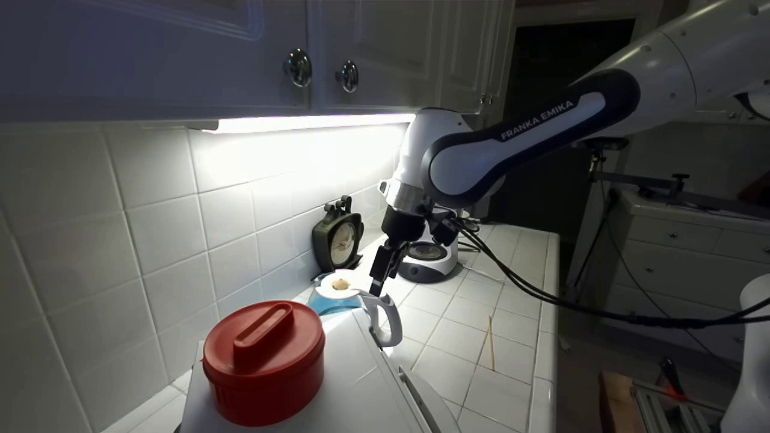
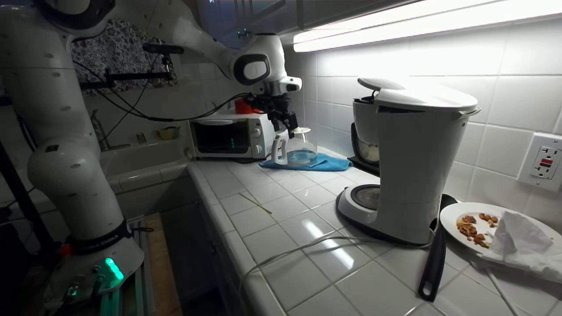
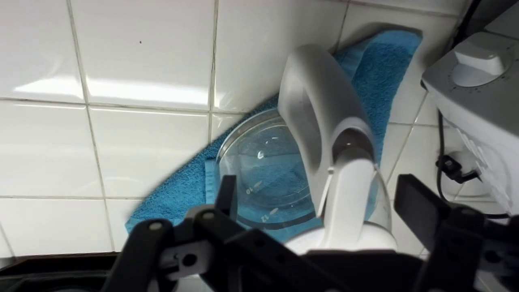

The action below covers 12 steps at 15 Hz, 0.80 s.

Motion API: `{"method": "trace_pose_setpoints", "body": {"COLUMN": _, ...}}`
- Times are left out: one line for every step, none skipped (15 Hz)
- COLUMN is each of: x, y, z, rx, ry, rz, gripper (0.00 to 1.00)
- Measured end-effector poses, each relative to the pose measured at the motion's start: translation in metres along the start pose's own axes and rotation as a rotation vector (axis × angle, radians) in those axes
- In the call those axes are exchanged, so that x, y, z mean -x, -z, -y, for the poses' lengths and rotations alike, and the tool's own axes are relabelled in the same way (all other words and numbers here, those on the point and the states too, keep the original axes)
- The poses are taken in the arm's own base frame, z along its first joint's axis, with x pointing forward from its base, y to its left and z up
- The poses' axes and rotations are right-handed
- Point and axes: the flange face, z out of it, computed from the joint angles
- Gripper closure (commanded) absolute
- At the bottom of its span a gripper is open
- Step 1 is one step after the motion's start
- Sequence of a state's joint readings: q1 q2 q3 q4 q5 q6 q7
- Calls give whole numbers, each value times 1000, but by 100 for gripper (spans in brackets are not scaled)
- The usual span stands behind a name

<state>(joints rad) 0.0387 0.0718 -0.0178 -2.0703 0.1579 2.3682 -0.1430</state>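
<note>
One glass coffee pot (image 2: pixel 303 153), white handle (image 3: pixel 332 97) turned toward the front edge of the worktop (image 2: pixel 263 232), set on a blue towel (image 2: pixel 333 163) near the back edge, beside the toaster oven (image 2: pixel 224 139). Above the pot, gripper (image 3: pixel 316 192) with jaws spread wide, empty, one to each side of the handle in the wrist view. Farther along the back edge, white coffee maker (image 2: pixel 417 175); nearer the front edge, thin stick (image 1: pixel 491 346); on the toaster oven, red container (image 1: pixel 267 385).
</note>
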Motion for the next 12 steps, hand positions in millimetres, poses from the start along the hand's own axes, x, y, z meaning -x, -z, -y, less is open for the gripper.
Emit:
{"method": "trace_pose_setpoints", "body": {"x": -2, "y": -2, "z": 3, "rx": -2, "ry": 4, "rz": 2, "gripper": 0}}
{"method": "trace_pose_setpoints", "body": {"x": -4, "y": -5, "z": 5, "rx": -5, "ry": 7, "rz": 5, "gripper": 0}}
{"method": "trace_pose_setpoints", "body": {"x": -5, "y": -8, "z": 8, "rx": -8, "ry": 10, "rz": 8, "gripper": 0}}
{"method": "trace_pose_setpoints", "body": {"x": -6, "y": -12, "z": 11, "rx": -11, "ry": 11, "rz": 12, "gripper": 9}}
{"method": "trace_pose_setpoints", "body": {"x": -7, "y": -15, "z": 13, "rx": -14, "ry": 13, "rz": 16, "gripper": 28}}
{"method": "trace_pose_setpoints", "body": {"x": -8, "y": -18, "z": 14, "rx": -15, "ry": 15, "rz": 20, "gripper": 34}}
{"method": "trace_pose_setpoints", "body": {"x": -8, "y": -21, "z": 15, "rx": -16, "ry": 17, "rz": 25, "gripper": 41}}
{"method": "trace_pose_setpoints", "body": {"x": -8, "y": -24, "z": 16, "rx": -17, "ry": 18, "rz": 30, "gripper": 50}}
{"method": "trace_pose_setpoints", "body": {"x": -8, "y": -27, "z": 16, "rx": -17, "ry": 18, "rz": 35, "gripper": 56}}
{"method": "trace_pose_setpoints", "body": {"x": -7, "y": -30, "z": 16, "rx": -17, "ry": 18, "rz": 38, "gripper": 64}}
{"method": "trace_pose_setpoints", "body": {"x": -7, "y": -31, "z": 15, "rx": -17, "ry": 17, "rz": 41, "gripper": 70}}
{"method": "trace_pose_setpoints", "body": {"x": -7, "y": -32, "z": 15, "rx": -17, "ry": 16, "rz": 42, "gripper": 78}}
